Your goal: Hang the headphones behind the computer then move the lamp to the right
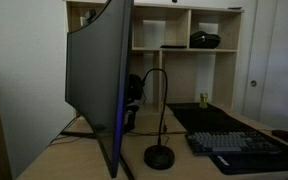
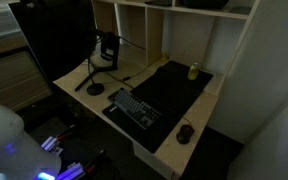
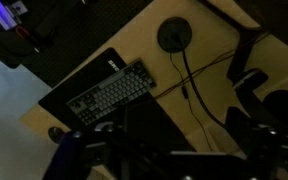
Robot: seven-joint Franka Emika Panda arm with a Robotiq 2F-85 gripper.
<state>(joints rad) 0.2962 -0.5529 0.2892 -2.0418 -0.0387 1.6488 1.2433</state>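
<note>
The black headphones [image 1: 134, 90] hang close behind the curved monitor [image 1: 96, 80]; in an exterior view they are a dark shape [image 2: 107, 48] beside the screen. The black gooseneck lamp stands on its round base [image 1: 160, 157] in front of the monitor stand, and the base also shows in an exterior view [image 2: 95, 90] and in the wrist view [image 3: 174, 35]. My gripper [image 3: 169, 150] is a dark shape at the bottom of the wrist view, above the desk near the lamp's cable. Its fingers show wide apart.
A keyboard [image 2: 134, 107] lies on a black desk mat [image 2: 174, 90], with a mouse [image 2: 187, 132] near the front edge. A small yellow object [image 2: 193, 71] stands at the back. Shelves [image 1: 184, 30] rise behind the desk.
</note>
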